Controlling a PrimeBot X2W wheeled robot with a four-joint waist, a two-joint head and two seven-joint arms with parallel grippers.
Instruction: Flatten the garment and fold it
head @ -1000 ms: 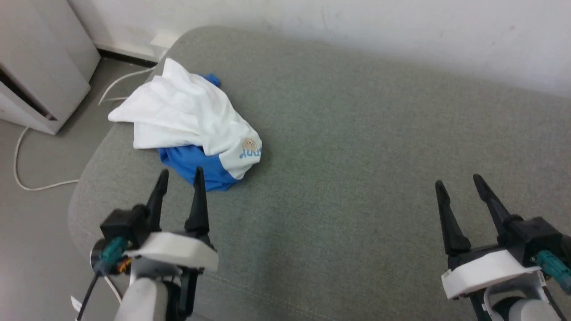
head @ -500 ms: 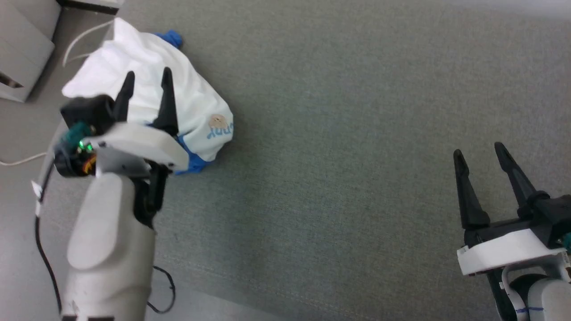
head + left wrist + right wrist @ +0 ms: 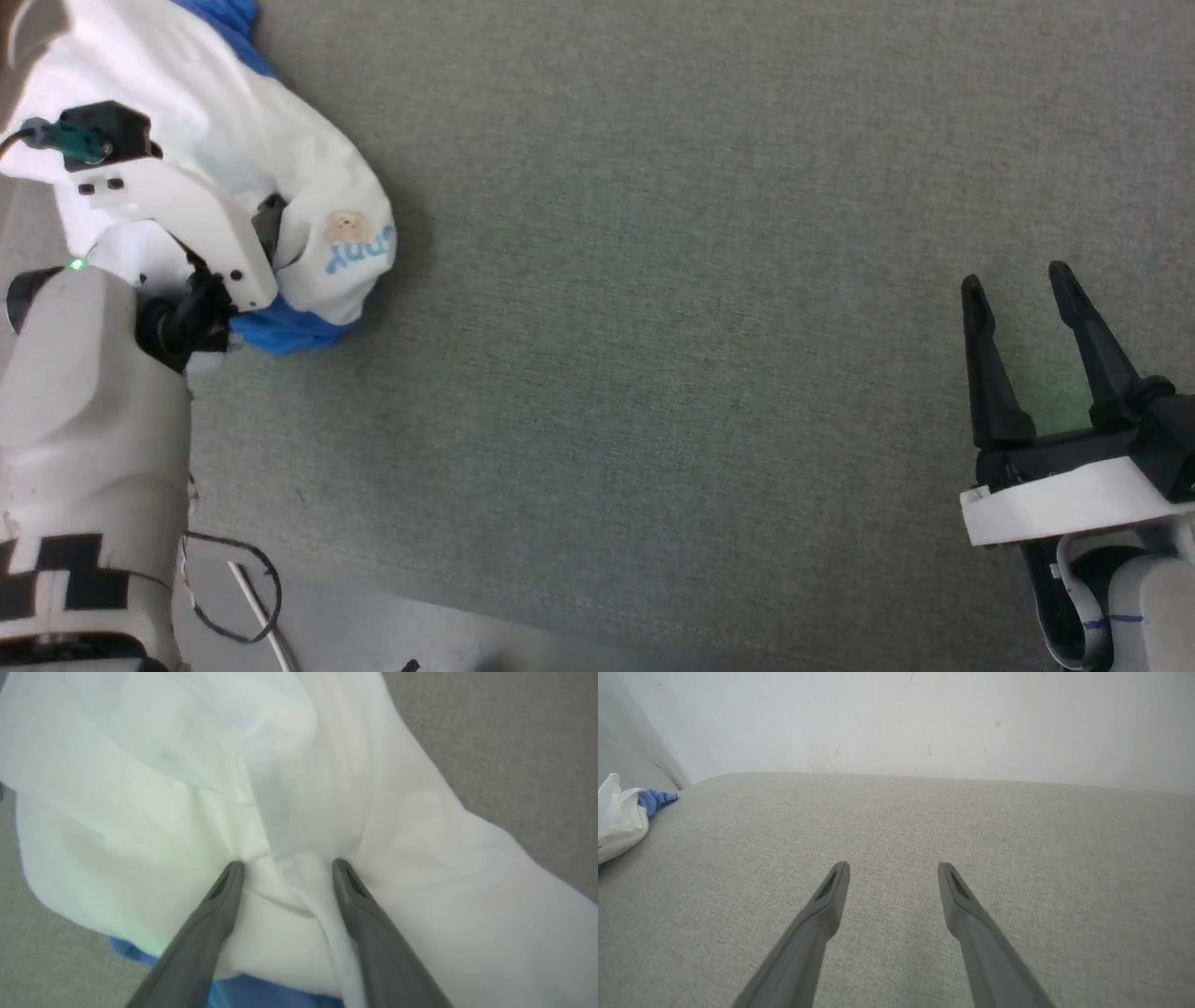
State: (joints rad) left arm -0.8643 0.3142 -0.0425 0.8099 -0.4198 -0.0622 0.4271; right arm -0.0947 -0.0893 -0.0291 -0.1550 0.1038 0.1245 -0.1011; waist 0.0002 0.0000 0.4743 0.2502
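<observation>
Left wrist view: the left gripper (image 3: 287, 870), newly arrived on the crumpled garment (image 3: 140, 788), straddles a white fold, jaws apart, seemingly ready to pinch.

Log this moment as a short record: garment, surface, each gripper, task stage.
garment: crumpled heap, white on top, blue showing underneath, tan emblem facing up
surface: grey cushion
left gripper: open, fingertips pressed into the white fabric, a fold between them
right gripper: open, holding nothing, over bare cushion far from the garment
stage: not yet flattened or folded
</observation>
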